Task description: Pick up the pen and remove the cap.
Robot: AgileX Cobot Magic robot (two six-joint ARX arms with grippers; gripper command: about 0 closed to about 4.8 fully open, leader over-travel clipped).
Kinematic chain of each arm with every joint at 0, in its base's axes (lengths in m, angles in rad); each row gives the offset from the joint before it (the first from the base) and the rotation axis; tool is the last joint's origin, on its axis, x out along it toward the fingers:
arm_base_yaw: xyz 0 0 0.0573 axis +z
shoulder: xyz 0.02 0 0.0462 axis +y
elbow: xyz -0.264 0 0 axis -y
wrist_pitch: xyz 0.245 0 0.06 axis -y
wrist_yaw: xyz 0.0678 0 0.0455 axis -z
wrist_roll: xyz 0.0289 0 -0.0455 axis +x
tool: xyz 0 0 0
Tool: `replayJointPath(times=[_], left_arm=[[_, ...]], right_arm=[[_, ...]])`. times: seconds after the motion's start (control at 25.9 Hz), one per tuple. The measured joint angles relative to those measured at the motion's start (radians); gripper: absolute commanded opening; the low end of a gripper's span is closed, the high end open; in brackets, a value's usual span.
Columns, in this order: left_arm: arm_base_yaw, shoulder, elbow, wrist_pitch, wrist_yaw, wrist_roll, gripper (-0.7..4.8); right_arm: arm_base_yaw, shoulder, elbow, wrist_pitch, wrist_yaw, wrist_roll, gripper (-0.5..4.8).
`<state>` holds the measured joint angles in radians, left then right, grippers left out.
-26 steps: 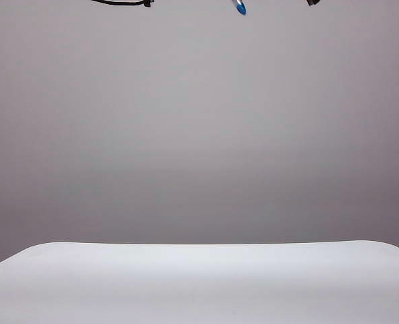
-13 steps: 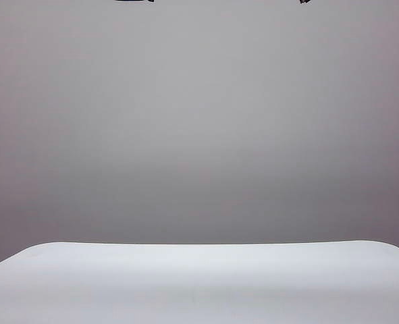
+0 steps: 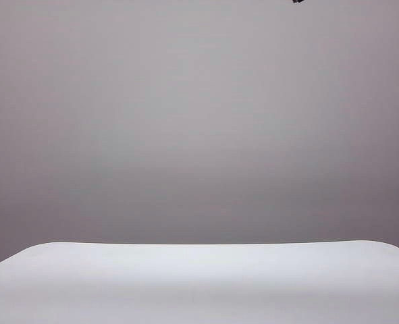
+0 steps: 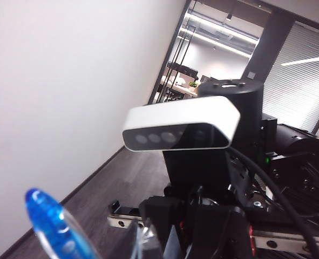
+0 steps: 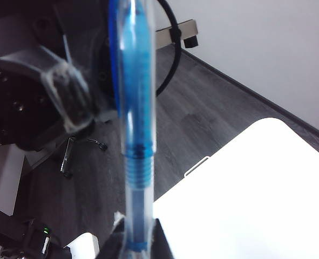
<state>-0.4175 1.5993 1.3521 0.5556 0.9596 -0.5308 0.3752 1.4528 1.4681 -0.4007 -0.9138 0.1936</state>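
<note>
The right claw (image 5: 133, 249) is closed on the pen (image 5: 137, 162) and grips it at the lower end, just below the blue ribbed section. The barrel rises from between the 2 fingers. The left claw (image 5: 89, 105) is also closed. Its clear finger (image 5: 67, 100) lies against the upper part of the barrel, where the cap (image 5: 128, 48) appears to sit. That region is blurred, so a firm clamp on the cap cannot be confirmed.

Location of the work:
- The pen is held in the air between the 2 claws, well above the white worktop (image 3: 199, 283).
- In the exterior view the worktop carries nothing. Only a dark fragment (image 3: 298, 1) shows at the top edge.
- In the left wrist view a blue rounded end (image 4: 43, 213) of the pen assembly sits close to the lens, and the right arm's camera housing (image 4: 181, 129) faces it.

Judged status: both claws are set for the pull, and the cap does not appear to be separated yet.

Hazards from this position:
1. A pull that is not along the pen axis can bend the slim barrel or jam the cap.
2. A smooth clear barrel can slide through the right claw, so the whole pen follows the cap.
3. A weak hold on the cap can let it slip free and drop.
4. The 2 wrists are near each other, so a large twist risks contact.
</note>
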Motion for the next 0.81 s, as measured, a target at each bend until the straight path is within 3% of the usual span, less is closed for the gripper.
replayJointPath(times=[0.58,0.62,0.73,0.81], left_arm=[[0.000,0.004,0.000,0.003,-0.001,0.017,-0.05],[0.000,0.004,0.000,0.004,-0.005,0.018,0.03],[0.000,0.004,0.002,0.005,-0.025,0.037,0.94],[0.000,0.003,0.002,0.005,-0.026,0.066,1.19]], right_arm=[[-0.001,0.000,0.000,-0.001,-0.027,0.002,-0.06],[-0.001,0.000,0.000,-0.002,-0.028,0.003,-0.06],[-0.001,0.001,0.000,-0.008,-0.029,0.004,-0.06],[-0.003,0.002,0.000,-0.009,-0.020,0.008,-0.06]])
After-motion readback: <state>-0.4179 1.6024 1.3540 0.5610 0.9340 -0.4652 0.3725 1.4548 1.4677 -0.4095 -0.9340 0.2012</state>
